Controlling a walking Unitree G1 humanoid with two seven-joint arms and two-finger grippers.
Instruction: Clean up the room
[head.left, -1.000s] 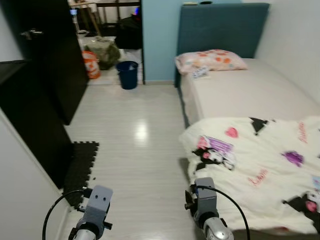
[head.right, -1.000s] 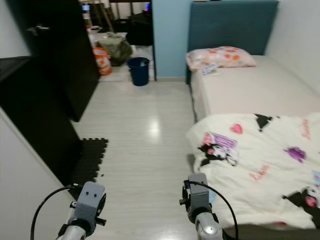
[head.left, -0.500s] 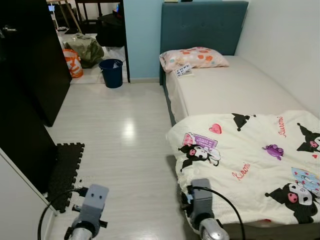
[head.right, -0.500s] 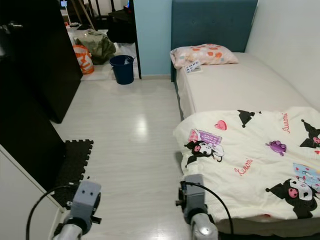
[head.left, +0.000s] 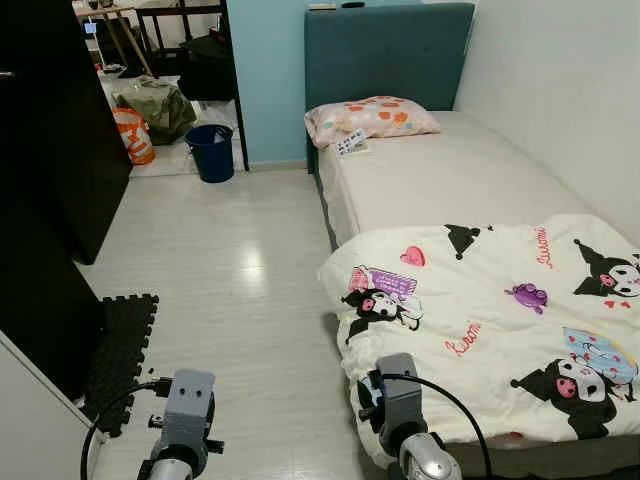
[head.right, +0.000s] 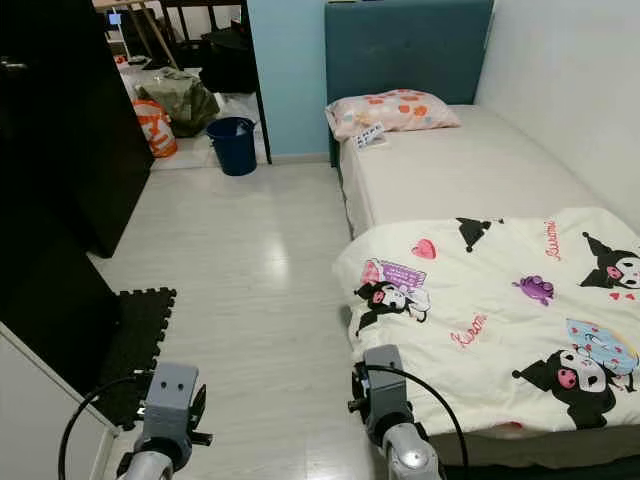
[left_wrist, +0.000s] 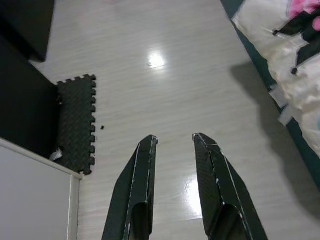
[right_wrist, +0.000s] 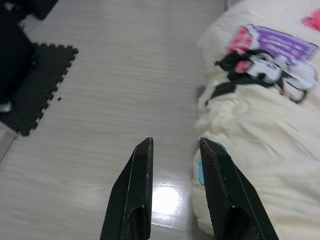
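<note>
A bed (head.left: 470, 180) with a teal headboard (head.left: 385, 50) stands on my right. A cream blanket (head.left: 500, 320) printed with cartoon figures lies spread over its near half and hangs over the side. A flowered pillow (head.left: 368, 117) and a small card (head.left: 350, 143) lie at the head. My left gripper (left_wrist: 174, 141) hangs open over the pale floor. Beside the blanket's hanging edge (right_wrist: 260, 145), my right gripper (right_wrist: 175, 144) is open and holds nothing. Both wrists (head.left: 188, 405) (head.left: 397, 395) show low in the eye views.
A black cabinet (head.left: 50, 150) and a white panel (head.left: 35, 420) line my left. A black foam mat (head.left: 120, 340) lies on the floor by them. A blue bucket (head.left: 210, 152), an orange bag (head.left: 130, 135) and a green bundle (head.left: 155, 100) sit at the doorway ahead.
The view has swung to the right, so more of the bed and blanket shows. Both arms hang as before, grippers open.
</note>
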